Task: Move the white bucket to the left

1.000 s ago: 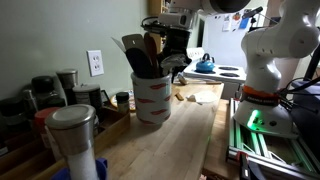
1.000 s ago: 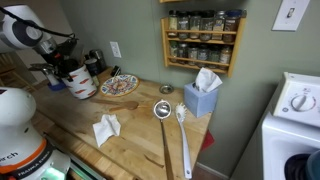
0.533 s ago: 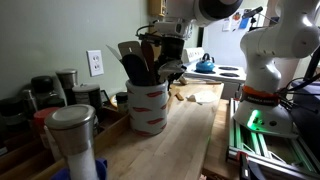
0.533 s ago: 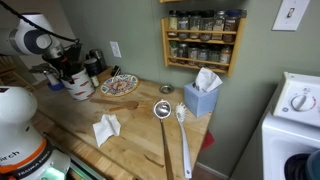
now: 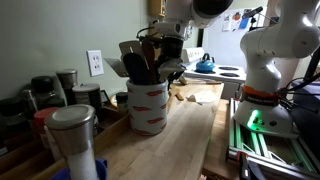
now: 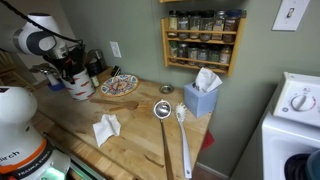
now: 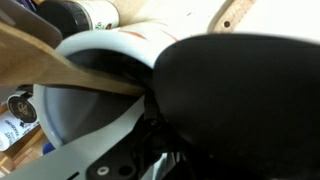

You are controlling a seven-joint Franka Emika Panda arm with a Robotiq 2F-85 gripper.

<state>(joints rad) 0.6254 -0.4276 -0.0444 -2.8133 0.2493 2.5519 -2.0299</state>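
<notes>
The white bucket is a white crock with a red patterned band, standing on the wooden counter with dark and wooden utensils sticking out. It also shows in an exterior view at the counter's far left. My gripper sits at its rim among the utensils, shut on the bucket; it also shows in an exterior view. In the wrist view the bucket's white rim shows in the left half of the frame, with a wooden utensil and a dark spatula hiding the fingers.
A lidded steel canister stands in front, dark jars sit by the wall, and a blue kettle is behind. A patterned plate, crumpled cloth, ladle, tissue box and spice rack lie further along.
The bucket shifted with my gripper along the counter, toward the steel canister, between one second and half a second ago. Since then it has barely moved.
</notes>
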